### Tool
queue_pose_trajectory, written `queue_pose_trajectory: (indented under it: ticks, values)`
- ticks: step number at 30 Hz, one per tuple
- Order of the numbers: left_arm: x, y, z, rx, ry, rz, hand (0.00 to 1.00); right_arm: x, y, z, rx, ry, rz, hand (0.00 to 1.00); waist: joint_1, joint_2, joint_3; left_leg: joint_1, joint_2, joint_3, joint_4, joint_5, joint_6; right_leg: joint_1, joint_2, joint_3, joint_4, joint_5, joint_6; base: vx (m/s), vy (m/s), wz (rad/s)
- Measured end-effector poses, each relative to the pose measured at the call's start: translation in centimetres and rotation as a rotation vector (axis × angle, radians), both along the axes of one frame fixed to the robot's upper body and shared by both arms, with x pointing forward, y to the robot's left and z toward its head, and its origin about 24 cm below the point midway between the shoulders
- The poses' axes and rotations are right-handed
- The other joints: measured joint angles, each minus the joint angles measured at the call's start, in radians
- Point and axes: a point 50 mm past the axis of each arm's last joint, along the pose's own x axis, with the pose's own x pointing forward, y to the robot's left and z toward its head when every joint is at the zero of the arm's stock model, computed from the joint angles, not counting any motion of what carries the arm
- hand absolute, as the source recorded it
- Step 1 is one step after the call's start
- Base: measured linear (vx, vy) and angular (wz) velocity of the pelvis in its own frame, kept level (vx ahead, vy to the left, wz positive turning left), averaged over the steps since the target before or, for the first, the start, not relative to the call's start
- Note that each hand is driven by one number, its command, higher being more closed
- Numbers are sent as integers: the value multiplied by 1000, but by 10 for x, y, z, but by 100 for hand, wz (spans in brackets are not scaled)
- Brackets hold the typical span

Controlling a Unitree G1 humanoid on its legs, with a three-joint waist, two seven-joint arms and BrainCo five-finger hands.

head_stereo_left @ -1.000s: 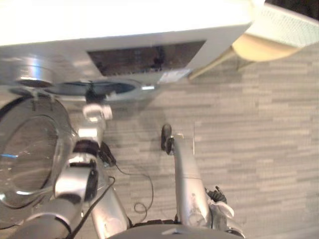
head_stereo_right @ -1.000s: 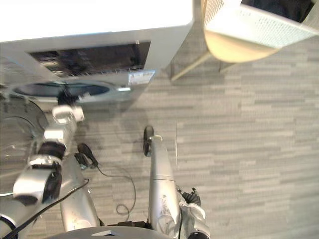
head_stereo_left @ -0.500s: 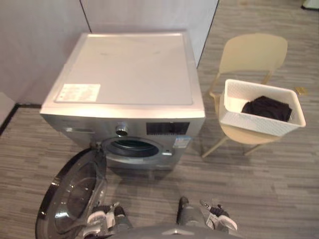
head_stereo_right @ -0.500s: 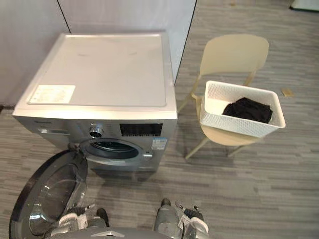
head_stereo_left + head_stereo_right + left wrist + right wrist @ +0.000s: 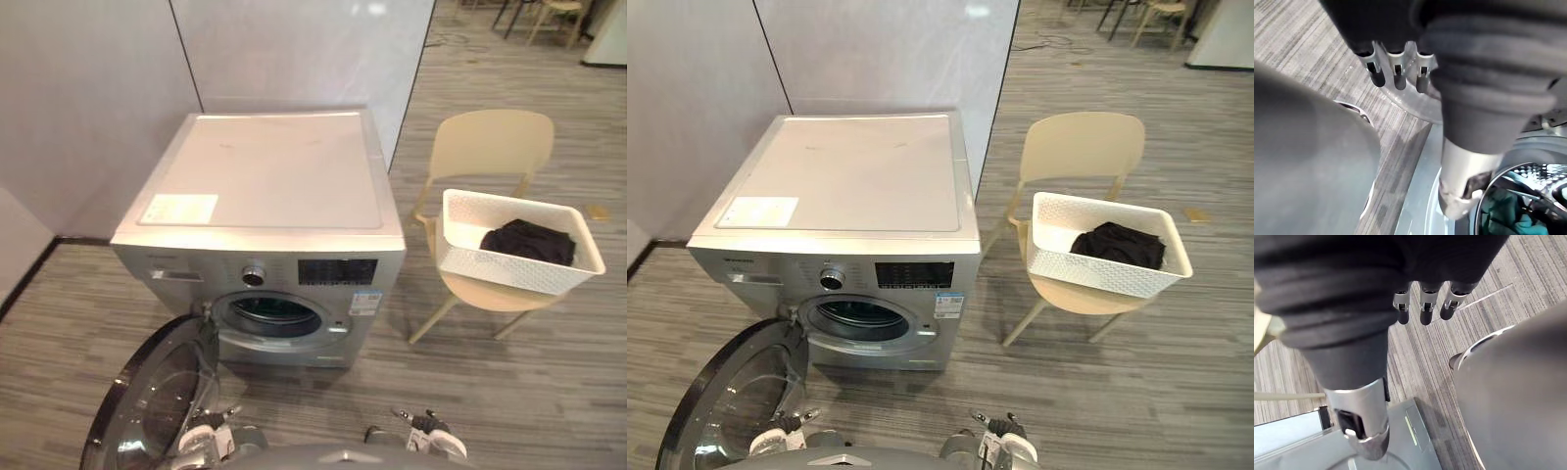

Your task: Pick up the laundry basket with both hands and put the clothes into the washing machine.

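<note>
At two o'clock the basket [image 5: 509, 272] sits untouched on the chair [image 5: 495, 142]; my left hand [image 5: 1396, 78] and right hand [image 5: 1422, 313] hang open and empty, so next I'd reach for its sides.

No wording here is legible to you. The washing machine [image 5: 265, 196] carries a white label [image 5: 179, 209] on the near left corner of its top, but its print is too small to make out. On the front, a dark display panel [image 5: 336, 271] sits right of the dial [image 5: 254, 276], and any marks on it are too faint to read. Just below that panel, beside the door opening [image 5: 272, 313], a small pale sticker [image 5: 365, 302] shows only blurred lines. A strip of fine print [image 5: 176, 276] runs along the front left of the dial, and it too is unreadable.
</note>
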Motion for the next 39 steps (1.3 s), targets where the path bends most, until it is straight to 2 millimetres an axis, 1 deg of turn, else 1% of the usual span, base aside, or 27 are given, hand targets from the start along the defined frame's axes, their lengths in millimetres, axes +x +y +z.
queue_pose_trajectory:
  ticks: [1,3,7,11,12,13,14,15,16,17,18,19,21,22,23,24,25,26,27,28,31,32,33,34,36,38,39]
  values:
    - [-2,3,0,5,1,12,0,-5,4,-2,13,9,-11,0,5,-15,-12,15,-10,12,-20,3,7,16,-2,18,-36,27,-8,45,147,-54]
    - [-3,4,0,2,3,11,0,-8,5,-3,18,13,-26,0,-8,-20,-24,33,-23,49,-53,11,18,29,-8,39,-98,68,-47,74,141,-46]
    - [-5,0,-2,-11,21,-40,0,-12,2,-3,27,15,-39,0,-24,-23,-54,56,-59,65,-144,52,29,28,-21,35,-152,90,-47,107,70,-11]
    - [-6,-10,-5,-28,40,-108,0,-15,-5,-2,14,14,-55,0,-20,16,-67,102,-43,74,-192,73,18,23,10,41,-152,90,-47,173,-18,-22]
    - [-5,-12,-5,-29,40,-116,0,-14,-6,-2,12,12,-51,0,-20,13,-60,107,-36,82,-191,73,18,18,18,40,-143,90,-47,103,-61,-60]
    - [-3,-13,-4,-34,33,-115,0,-7,-4,-1,13,-5,-36,0,-18,22,-56,105,-20,105,-176,72,19,-37,35,35,-73,91,-46,56,-64,-88]
    - [0,-12,-4,-34,27,-113,0,-1,-2,1,9,-22,-12,0,-13,13,-54,90,-12,128,-162,72,21,-107,44,28,2,92,-46,53,-85,-134]
    - [4,-11,-2,-30,16,-116,0,6,0,4,1,-51,16,0,-2,11,-53,90,-9,157,-169,70,23,-174,53,-28,59,107,-68,38,-104,-202]
    - [4,-10,-2,-23,15,-122,0,21,5,8,-1,-86,58,0,5,26,-50,101,16,218,-199,69,26,-218,61,-134,29,158,-106,44,-145,-194]
    - [12,-8,0,-15,-4,-130,0,30,6,11,-1,-111,64,0,-9,13,-17,118,9,254,-202,64,19,-239,7,-254,171,20,-158,27,-121,-143]
    - [14,-7,1,-11,-9,-133,0,29,6,11,-1,-108,61,0,-10,6,-12,122,7,257,-201,64,19,-239,-13,-277,210,-13,-160,9,-119,-48]
    - [17,-5,2,9,-14,-159,0,18,4,6,5,-73,38,0,-12,-10,4,145,9,265,-194,65,18,-225,-73,-329,316,-77,-155,4,-124,-23]
    - [11,2,1,24,12,-166,0,7,1,2,12,-36,-2,0,-14,-23,6,165,24,268,-189,72,6,-206,-145,-324,362,-103,-123,18,-188,-22]
    - [5,7,-1,33,36,-175,0,4,-2,1,12,-22,-18,0,-19,-30,8,172,28,263,-192,79,-7,-201,-203,-306,354,-102,-95,59,-299,-5]
    - [3,14,-1,55,52,-190,0,0,-2,-1,23,-3,-40,0,-25,-54,11,180,20,251,-195,88,-26,-179,-241,-278,292,-40,-82,80,-337,-3]
    - [2,18,-1,62,59,-188,0,-1,-2,-2,29,0,-55,0,-27,-69,13,191,23,243,-200,94,-47,-168,-223,-254,275,-54,14,93,-393,-13]
    - [-1,17,-3,55,74,-186,0,-1,-7,-1,26,0,-76,0,-22,-35,21,206,54,237,-230,110,-67,-145,-183,-261,248,-79,40,67,-361,-27]
    - [-3,12,-4,39,82,-188,0,-3,-16,0,8,4,-99,0,-23,-19,28,214,71,227,-250,131,-70,-146,-149,-260,244,-85,29,59,-402,-37]
    - [-4,7,-5,25,83,-181,0,-11,-24,-2,1,35,-132,0,-28,2,26,226,89,217,-255,170,-92,-147,-125,-255,252,-103,13,38,-295,-32]
    - [-5,7,-6,23,85,-174,0,-17,-25,-3,2,58,-148,0,-31,4,25,232,99,216,-244,183,-100,-144,-115,-249,258,-118,5,46,-287,-42]
    - [-13,16,-6,29,91,-106,0,-39,-25,-8,23,106,-237,0,-46,11,23,167,216,152,9,200,-83,-105,-35,-235,246,-156,-29,64,-284,-44]
    - [-13,19,-5,33,83,-83,0,-46,-23,-10,37,125,-262,0,-46,10,24,118,257,113,125,233,-34,-89,-9,-233,231,-158,-44,63,-288,-34]
    - [-11,23,-3,42,66,-58,0,-51,-21,-11,46,139,-278,0,-39,6,26,71,290,77,235,294,59,-67,18,-223,212,-157,-59,59,-273,-61]
    - [-13,27,-1,56,51,-30,0,-59,-19,-12,49,159,-287,0,-24,-7,32,9,311,16,344,401,133,-35,40,-193,180,-154,-74,122,-215,-81]
    - [-10,28,1,55,27,-6,0,-60,-24,-10,26,145,-291,0,-18,-2,37,-76,286,-29,507,346,106,-5,59,-159,141,-146,-99,154,-101,-64]
    - [-9,25,0,46,17,17,0,-49,-31,-5,-17,109,-269,0,-11,19,47,-210,170,-49,597,175,59,27,67,-142,84,-137,-112,132,-4,-28]
    - [-10,25,0,45,18,19,0,-47,-33,-4,-22,105,-264,0,-6,20,47,-238,128,-56,580,147,40,34,67,-142,67,-135,-115,158,50,-16]
